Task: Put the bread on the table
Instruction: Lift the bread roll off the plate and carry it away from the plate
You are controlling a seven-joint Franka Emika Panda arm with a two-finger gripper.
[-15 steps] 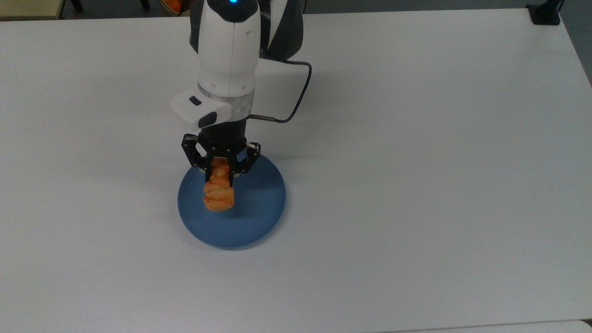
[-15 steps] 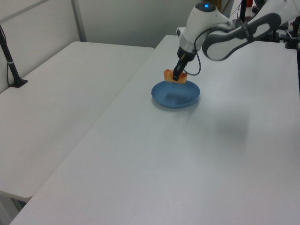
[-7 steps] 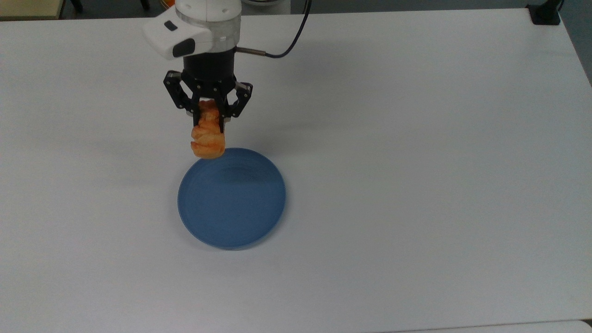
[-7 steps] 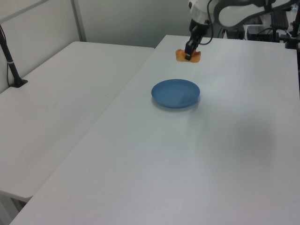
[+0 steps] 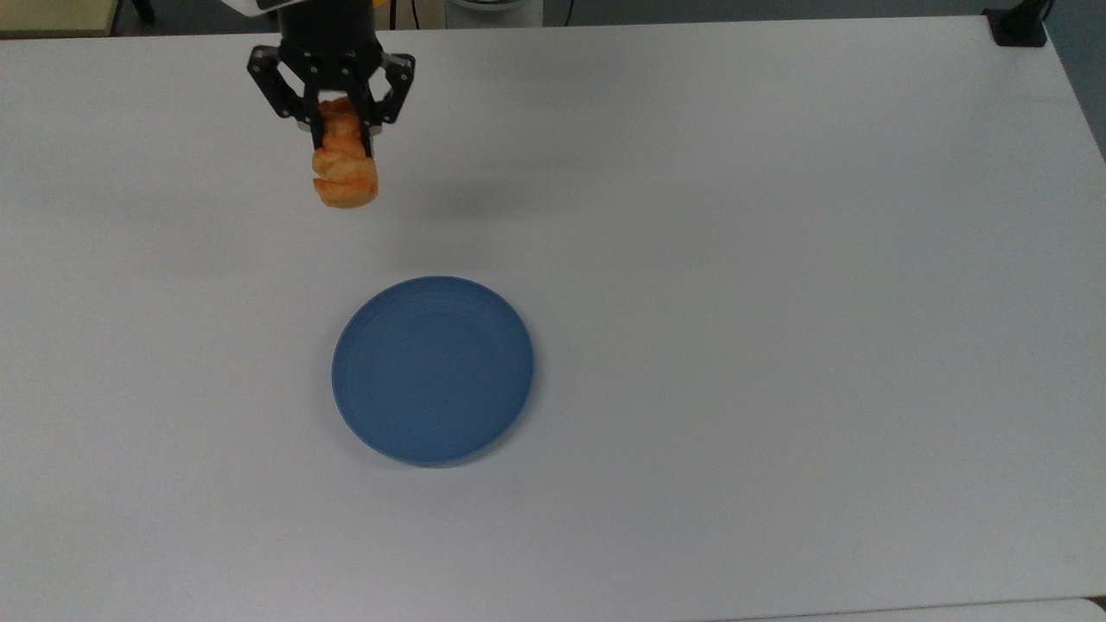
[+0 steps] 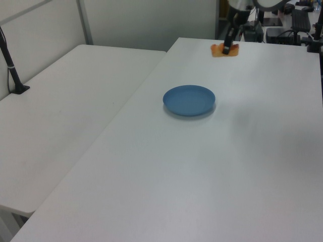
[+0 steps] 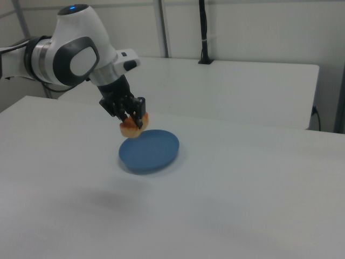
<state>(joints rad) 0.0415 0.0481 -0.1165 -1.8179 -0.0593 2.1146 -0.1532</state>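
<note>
Gripper holds one bread above one table.

No writing, label, brand mark or number can be read anywhere here.

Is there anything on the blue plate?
No, the blue plate is empty. The gripper holds the bread up above the table.
</note>
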